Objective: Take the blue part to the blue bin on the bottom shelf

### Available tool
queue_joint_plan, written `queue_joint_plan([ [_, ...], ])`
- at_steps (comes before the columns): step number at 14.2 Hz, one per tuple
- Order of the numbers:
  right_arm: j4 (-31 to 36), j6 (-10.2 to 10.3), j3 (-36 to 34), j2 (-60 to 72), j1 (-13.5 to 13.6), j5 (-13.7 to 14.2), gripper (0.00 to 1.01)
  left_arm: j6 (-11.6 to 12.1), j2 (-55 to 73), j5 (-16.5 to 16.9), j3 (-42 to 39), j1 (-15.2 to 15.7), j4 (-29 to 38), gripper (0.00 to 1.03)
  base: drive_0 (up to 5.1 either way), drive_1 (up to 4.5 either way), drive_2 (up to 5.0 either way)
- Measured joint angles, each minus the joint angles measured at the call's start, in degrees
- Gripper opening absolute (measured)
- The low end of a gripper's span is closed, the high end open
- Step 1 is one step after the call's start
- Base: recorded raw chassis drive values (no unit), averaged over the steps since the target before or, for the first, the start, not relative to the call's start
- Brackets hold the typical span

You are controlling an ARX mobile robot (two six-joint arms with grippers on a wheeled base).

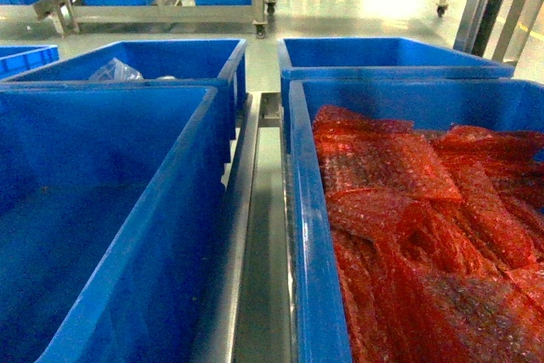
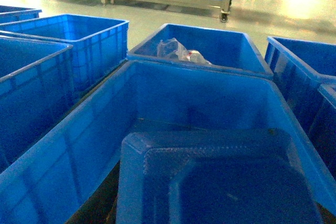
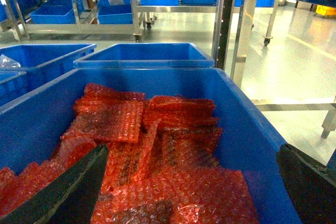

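Blue moulded plastic, the blue part (image 2: 220,182) is held in the left hand above the near left blue bin (image 1: 183,210). The right hand (image 3: 194,182) is spread above red bubble-wrap bags (image 3: 157,145); left hand's state: holding the blue part.

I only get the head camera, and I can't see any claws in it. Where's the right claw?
Observer: The right claw hangs open over the red wrap in the right bin.
Child: Okay! The left bin looks empty to me. Is it?
Observer: Yes. The left wrist view shows a dark blue part held in the left claw above it.
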Motion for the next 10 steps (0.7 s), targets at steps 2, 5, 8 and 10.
queue_joint_plan([
  [2,0.00,0.00,0.00,0.00,0.00,0.00,0.98,0.00,0.00,0.00,0.00,0.00,0.00,0.44,0.0,0.00,0.0],
  [5,0.00,0.00,0.00,0.00,0.00,0.00,0.98,0.09,0.04,-0.28,0.00,0.00,0.07,0.44,0.0,0.00,0.0],
  [8,-0.02,0.00,0.00,0.00,0.00,0.00,0.98,3.78,19.80,2.93,2.80,5.11,20.09,0.44,0.0,0.00,0.0],
  [10,0.00,0.00,0.00,0.00,0.00,0.00,0.98,4.81,34.71,7.04,7.72,5.92,29.24,0.55,0.0,0.00,0.0],
])
